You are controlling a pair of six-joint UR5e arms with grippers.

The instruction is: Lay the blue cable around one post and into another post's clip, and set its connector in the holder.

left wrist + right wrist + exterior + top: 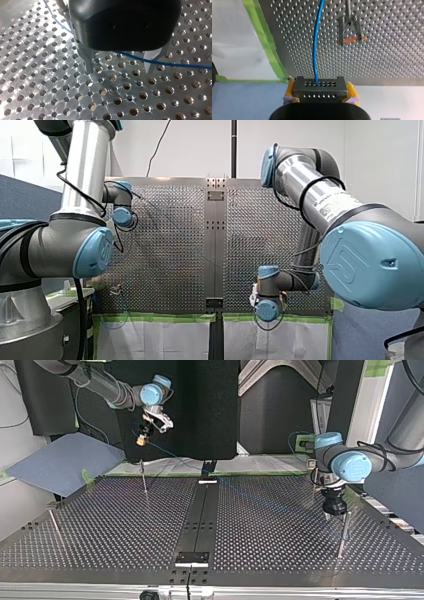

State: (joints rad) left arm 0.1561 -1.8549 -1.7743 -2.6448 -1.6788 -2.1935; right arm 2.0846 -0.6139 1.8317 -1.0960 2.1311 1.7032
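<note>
Nothing reads clearly; the label (pixel 334 204) on my right arm (pixel 295 170) is illegible.

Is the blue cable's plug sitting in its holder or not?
Out. My right end effector grips the connector, raised above the table, with the blue cable trailing from it.

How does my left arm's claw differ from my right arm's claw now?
My left claw, with metal fingers, stands open, low over the perforated metal table; my right claw, with yellow pads, is shut on the dark perforated connector block, raised high at its edge. The thin blue cable runs by both.
</note>
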